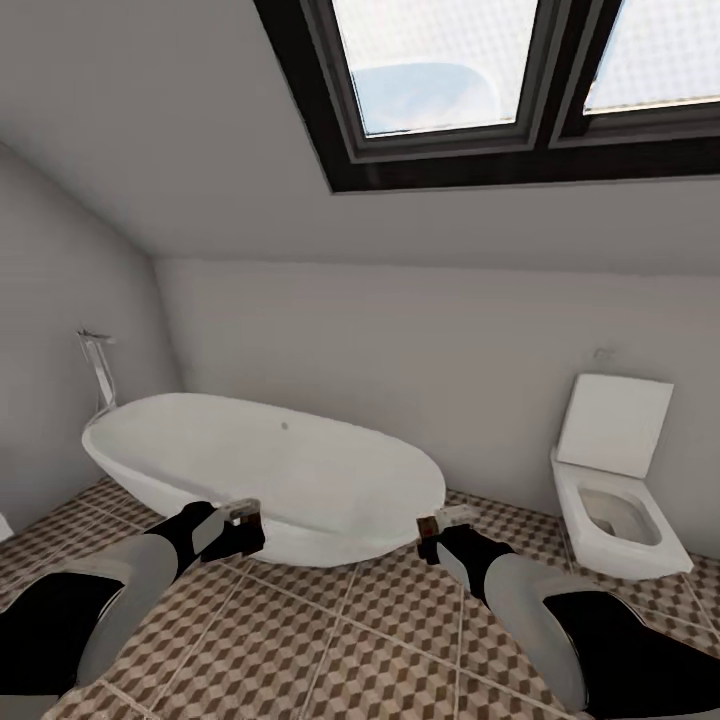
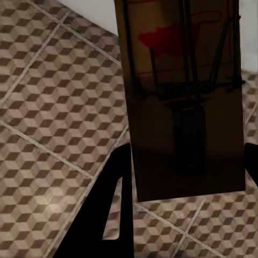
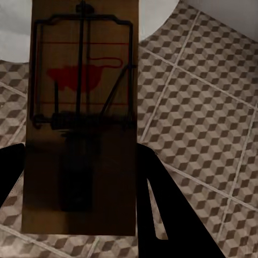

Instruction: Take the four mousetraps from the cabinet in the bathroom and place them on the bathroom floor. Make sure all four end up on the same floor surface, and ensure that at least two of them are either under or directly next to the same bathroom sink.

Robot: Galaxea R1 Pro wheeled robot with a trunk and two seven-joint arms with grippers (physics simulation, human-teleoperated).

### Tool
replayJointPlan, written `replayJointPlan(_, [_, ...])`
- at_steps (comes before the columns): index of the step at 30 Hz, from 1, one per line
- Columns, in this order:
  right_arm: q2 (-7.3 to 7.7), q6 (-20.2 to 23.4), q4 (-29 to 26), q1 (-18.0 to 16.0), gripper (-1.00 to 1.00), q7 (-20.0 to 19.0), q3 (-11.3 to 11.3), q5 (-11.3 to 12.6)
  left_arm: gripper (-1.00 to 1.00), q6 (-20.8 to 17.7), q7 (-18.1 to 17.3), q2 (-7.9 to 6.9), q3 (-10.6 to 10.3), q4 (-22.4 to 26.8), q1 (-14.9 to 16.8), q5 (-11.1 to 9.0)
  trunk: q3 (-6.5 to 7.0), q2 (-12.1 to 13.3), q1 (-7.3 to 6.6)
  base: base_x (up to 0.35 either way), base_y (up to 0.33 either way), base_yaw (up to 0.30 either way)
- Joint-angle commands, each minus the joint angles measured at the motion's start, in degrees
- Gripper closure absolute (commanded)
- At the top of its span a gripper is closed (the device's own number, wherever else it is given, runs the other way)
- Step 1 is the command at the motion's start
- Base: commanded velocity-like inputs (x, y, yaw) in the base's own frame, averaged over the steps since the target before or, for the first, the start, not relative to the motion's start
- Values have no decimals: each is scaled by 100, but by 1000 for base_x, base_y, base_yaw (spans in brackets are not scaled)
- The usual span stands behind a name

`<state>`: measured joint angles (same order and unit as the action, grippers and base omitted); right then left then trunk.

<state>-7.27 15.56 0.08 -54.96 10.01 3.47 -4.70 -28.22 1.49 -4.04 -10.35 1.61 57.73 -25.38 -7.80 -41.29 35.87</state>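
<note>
Tan wood fills both wrist views: I'm carrying 2 mousetraps, 1 per arm. The left gripper (image 1: pixel 245 520) is pinched on the edges of the left mousetrap (image 2: pixel 185 102), its black fingers (image 2: pixel 115 215) pressed against the board's sides, and the right gripper (image 1: pixel 432 525) is clamped the same way on the right mousetrap (image 3: pixel 80 123). Each board shows its dark wire spring and a red mark, and each hangs above the bathroom floor (image 1: pixel 330 640) with its cube-pattern tiles.

From the head view I'm facing the white bathtub (image 1: pixel 270 475), with the toilet (image 1: pixel 615 500) off to the right against the far wall and a dark-framed skylight (image 1: pixel 480 90) overhead. I can't see the vanity from here, so my judgement is that I'm mid-carry and need to find the sink before setting anything down.

To do this well, I'd turn the base slowly, keeping both arms tucked near and level so the boards don't clip the tub rim. Once beside the sink, I'd lower each trap flat, board face down towards the tiles, and release only when it's nearly touching, so it doesn't bounce or flip. I'd put both right next to the vanity.
</note>
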Motion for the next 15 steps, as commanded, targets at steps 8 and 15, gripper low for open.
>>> replayJointPlan(8, [-2, 34, 0, -6, 100, 4, 31, -31, 100, -38, 69, 35, -43, 23, 2, -46, -9, -7, 2, 0, 0, 288])
replayJointPlan(15, [-2, 34, 0, -6, 100, -4, 31, -31, 100, -35, 81, 92, -38, 31, 2, -46, -9, -7, 2, 0, 0, 288])
